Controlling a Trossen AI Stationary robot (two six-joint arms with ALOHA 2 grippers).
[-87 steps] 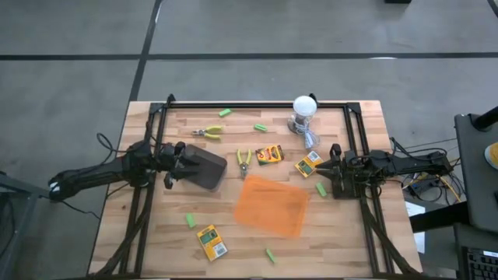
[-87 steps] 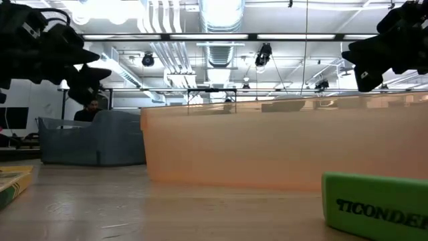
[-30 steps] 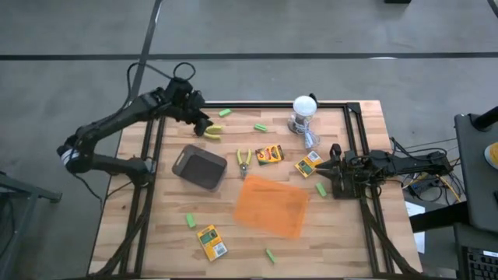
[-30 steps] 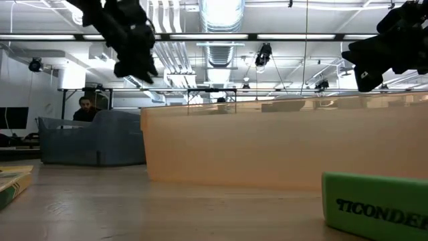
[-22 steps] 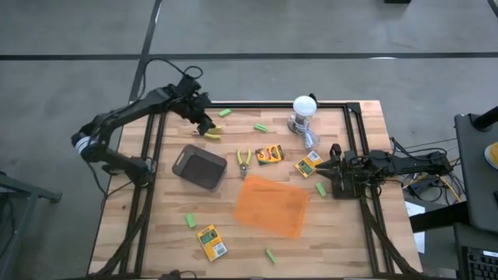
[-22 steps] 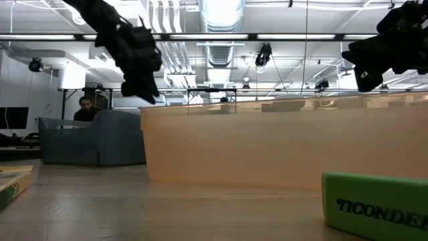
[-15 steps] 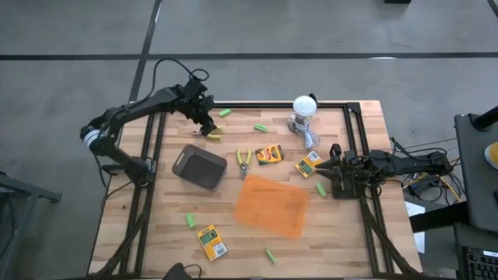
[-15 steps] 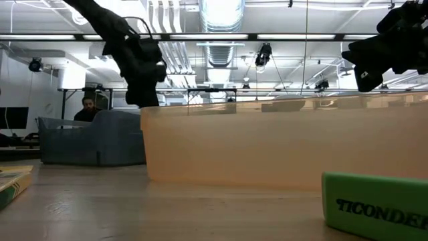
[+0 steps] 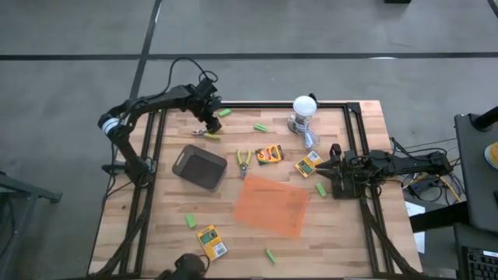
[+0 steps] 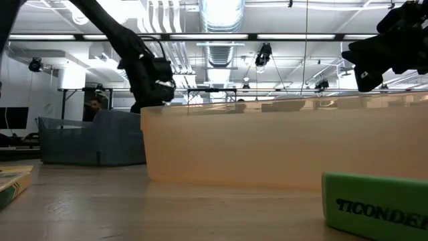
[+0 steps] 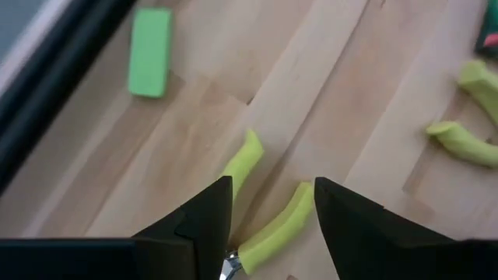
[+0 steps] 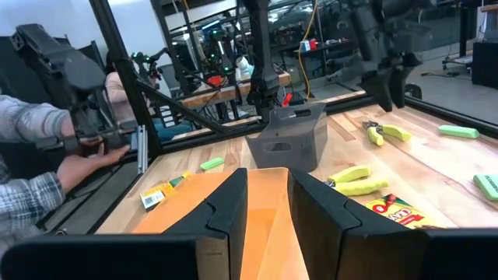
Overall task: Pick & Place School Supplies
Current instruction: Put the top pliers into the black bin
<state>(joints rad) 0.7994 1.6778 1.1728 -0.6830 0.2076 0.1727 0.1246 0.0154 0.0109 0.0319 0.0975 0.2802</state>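
Yellow-handled pliers (image 9: pixel 206 134) lie flat on the wooden table near its far left corner. My left gripper (image 9: pixel 208 123) hangs just above them, open and pointing steeply down; in its wrist view the gripper (image 11: pixel 268 214) has one finger on each side of the two handles (image 11: pixel 272 225). I cannot tell whether they touch. A second pair of pliers (image 9: pixel 243 161) and a crayon box (image 9: pixel 270 153) lie mid-table. My right gripper (image 9: pixel 325 173) waits level at the right edge, its fingers (image 12: pixel 229 210) a little apart.
A dark grey bin (image 9: pixel 199 166), an orange tray (image 9: pixel 272 206) and a white lamp (image 9: pixel 304 109) stand on the table. Green erasers (image 9: pixel 225 113) (image 9: pixel 261 127) (image 9: pixel 191 221) and more crayon boxes (image 9: pixel 309 164) (image 9: pixel 211 242) lie scattered. A person's hand (image 12: pixel 101 155) shows beyond the table.
My left gripper has come down and toward the table's far edge, tipping more steeply down, until it stands right over the yellow pliers. Its fingers have stayed open. The pliers have not moved.
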